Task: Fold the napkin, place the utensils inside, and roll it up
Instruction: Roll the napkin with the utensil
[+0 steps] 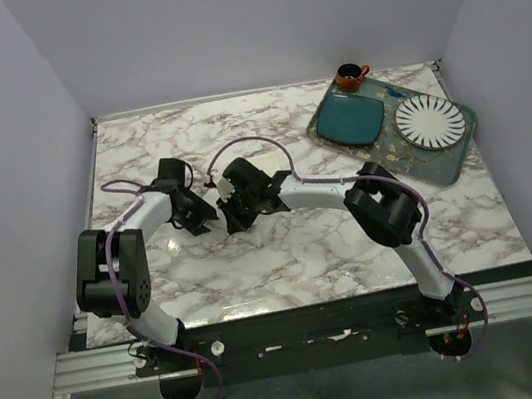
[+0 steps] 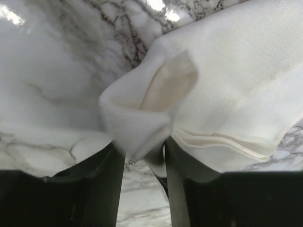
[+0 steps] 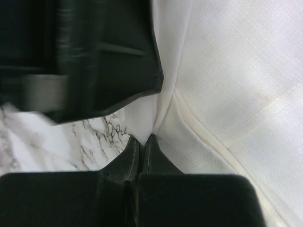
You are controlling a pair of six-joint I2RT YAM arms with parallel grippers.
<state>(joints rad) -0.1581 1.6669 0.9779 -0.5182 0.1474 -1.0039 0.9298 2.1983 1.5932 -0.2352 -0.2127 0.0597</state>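
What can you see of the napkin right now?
The napkin is cream woven cloth, lying folded in layers on the marble table, with hems showing. One bunched corner stands up between the fingers of the left gripper; whether it is gripped is unclear. The right gripper is shut, pinching a crease.

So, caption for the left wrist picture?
A cream napkin fold bunched between the fingers of the left gripper, over the marble table.
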